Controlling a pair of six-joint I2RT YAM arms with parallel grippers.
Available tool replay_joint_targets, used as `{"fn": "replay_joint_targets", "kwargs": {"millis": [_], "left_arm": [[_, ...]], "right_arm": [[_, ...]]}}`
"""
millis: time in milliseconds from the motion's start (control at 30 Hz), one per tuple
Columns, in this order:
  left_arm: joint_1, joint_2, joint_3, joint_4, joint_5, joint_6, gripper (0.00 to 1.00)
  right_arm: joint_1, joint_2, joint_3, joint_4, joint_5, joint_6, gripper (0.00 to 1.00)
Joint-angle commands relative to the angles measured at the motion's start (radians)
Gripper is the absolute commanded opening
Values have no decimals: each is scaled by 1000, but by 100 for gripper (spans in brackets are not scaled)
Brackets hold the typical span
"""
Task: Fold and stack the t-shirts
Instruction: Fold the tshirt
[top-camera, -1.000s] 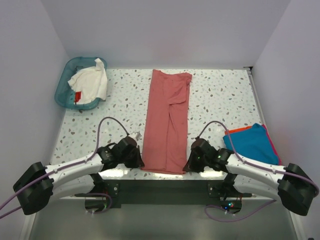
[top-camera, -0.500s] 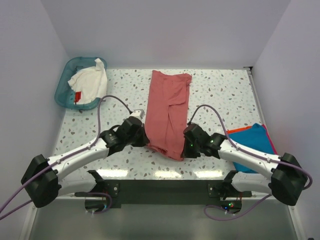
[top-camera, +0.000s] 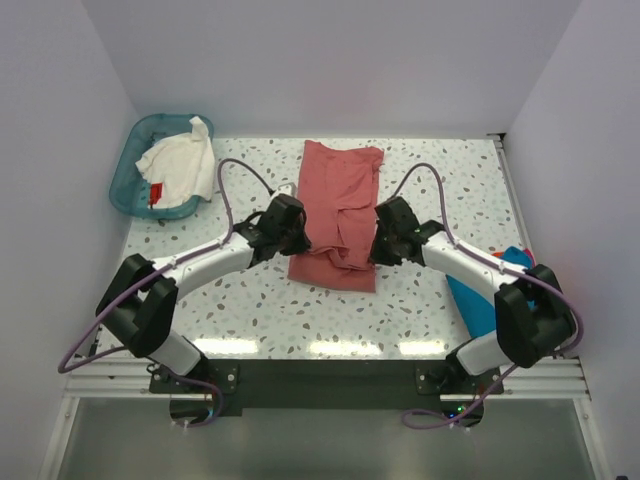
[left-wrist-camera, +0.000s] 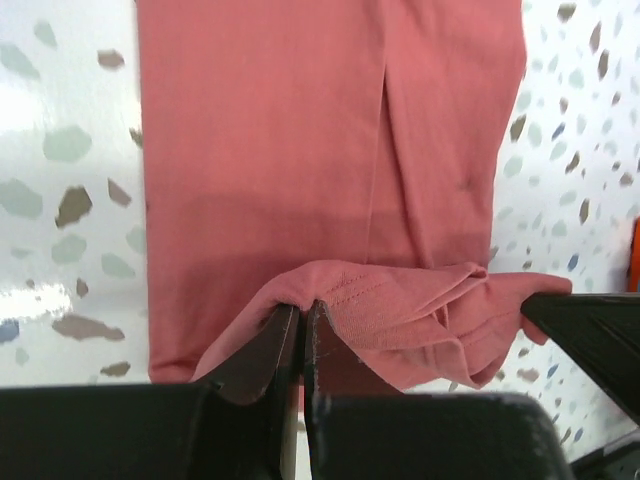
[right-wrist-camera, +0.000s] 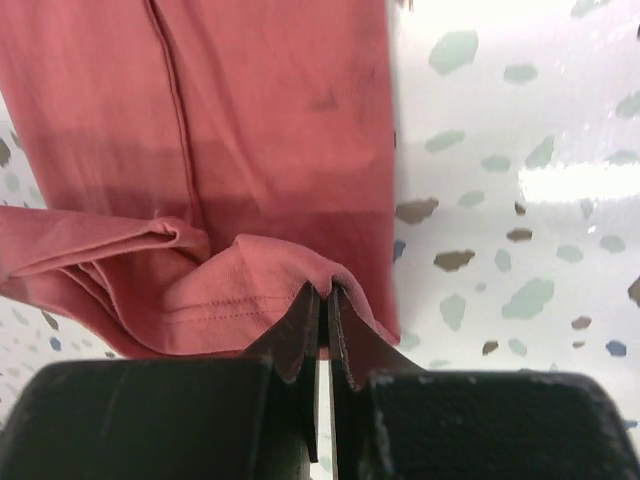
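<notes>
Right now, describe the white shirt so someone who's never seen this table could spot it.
Start at the speckled table and look to its far left corner, where a teal basket sits. The white t-shirt lies crumpled inside it. It is the only white cloth, with a small red tag, unlike the salmon-red t-shirt mid-table.

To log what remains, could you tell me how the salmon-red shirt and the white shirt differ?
The salmon-red shirt lies smoothed on the table; the white shirt sits crumpled in the basket. The left gripper and right gripper pinch the salmon-red shirt's hem; nothing touches the white shirt. Neither is stacked.
</notes>
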Motion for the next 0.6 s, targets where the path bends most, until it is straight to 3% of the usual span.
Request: {"fn": "replay_joint_targets", "kwargs": {"millis": [0, 567], "left_arm": [[44, 33, 79, 61, -55, -22, 0], [217, 341, 364, 107, 96, 93, 0]], "right_arm": [[-48, 52, 80, 80, -10, -42, 0], [-198, 331, 341, 118, -114, -76, 0]]}}
